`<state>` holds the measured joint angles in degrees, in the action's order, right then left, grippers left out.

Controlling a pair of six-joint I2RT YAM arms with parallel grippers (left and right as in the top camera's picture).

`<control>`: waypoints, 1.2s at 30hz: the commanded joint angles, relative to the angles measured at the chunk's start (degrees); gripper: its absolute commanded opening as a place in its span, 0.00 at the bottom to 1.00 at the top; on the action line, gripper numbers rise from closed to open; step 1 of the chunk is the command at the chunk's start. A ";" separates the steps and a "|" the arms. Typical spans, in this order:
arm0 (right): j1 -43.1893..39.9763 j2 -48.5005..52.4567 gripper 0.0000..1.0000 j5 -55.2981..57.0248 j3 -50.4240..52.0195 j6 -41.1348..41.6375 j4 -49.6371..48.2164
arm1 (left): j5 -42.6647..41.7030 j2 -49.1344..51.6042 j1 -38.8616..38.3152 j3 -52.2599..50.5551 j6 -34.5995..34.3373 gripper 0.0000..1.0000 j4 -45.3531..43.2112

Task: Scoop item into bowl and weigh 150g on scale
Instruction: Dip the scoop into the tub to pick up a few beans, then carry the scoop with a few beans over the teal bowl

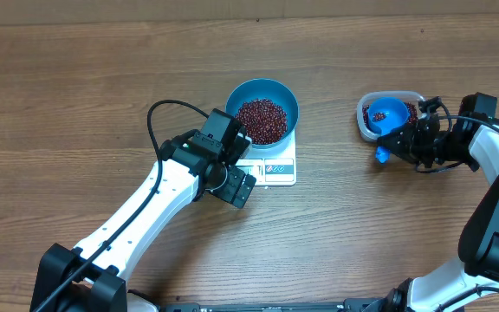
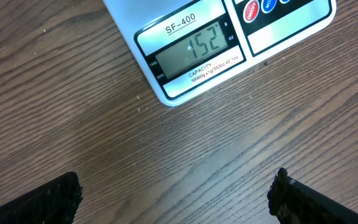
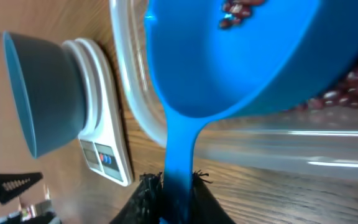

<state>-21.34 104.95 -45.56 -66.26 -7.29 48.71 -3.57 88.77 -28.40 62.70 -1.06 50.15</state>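
Dark red-brown beans (image 1: 261,120) lie in a loose maroon heap inside the deep blue bowl (image 1: 236,95), which stands on the white scale (image 1: 277,170) just above the centre of the overhead frame. In the left wrist view the scale's display strip, at the top of the frame, reads 152. The left gripper (image 2: 176,200) hovers over bare wood just below the scale's front edge, its jaws spread wide and holding nothing. In the overhead view its arm reaches in from the lower left. At the right of the overhead frame, well apart from the scale, a clear plastic tub (image 1: 364,124) holds more beans. A small blue scoop (image 1: 389,112) sits over the tub with a few beans in its cup. The right gripper (image 3: 178,190) is clamped on the scoop's handle at the tub's lower edge, one dark finger pressed to each side. All of this rests on a wood-grain table (image 1: 76,87).
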 commanded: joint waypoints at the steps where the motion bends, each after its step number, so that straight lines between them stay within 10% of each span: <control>1: -0.13 -1.51 0.08 1.14 -3.72 -0.52 2.93 | 0.59 -1.05 0.26 0.20 1.11 1.00 0.09; 16: 6.64 -8.52 0.04 33.75 -26.23 2.51 22.80 | 0.59 -1.05 0.26 0.20 1.11 1.00 0.09; 23: 23.54 -9.35 0.04 72.11 -26.32 9.88 26.03 | 0.59 -1.05 0.26 0.20 1.11 1.00 0.09; 36: 36.68 -8.07 0.04 94.27 -19.50 14.75 26.29 | 0.59 -1.05 0.26 0.20 1.11 1.00 0.09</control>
<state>14.72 96.71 40.86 -87.26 5.96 76.12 -3.38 88.77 -28.40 62.70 -1.06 50.15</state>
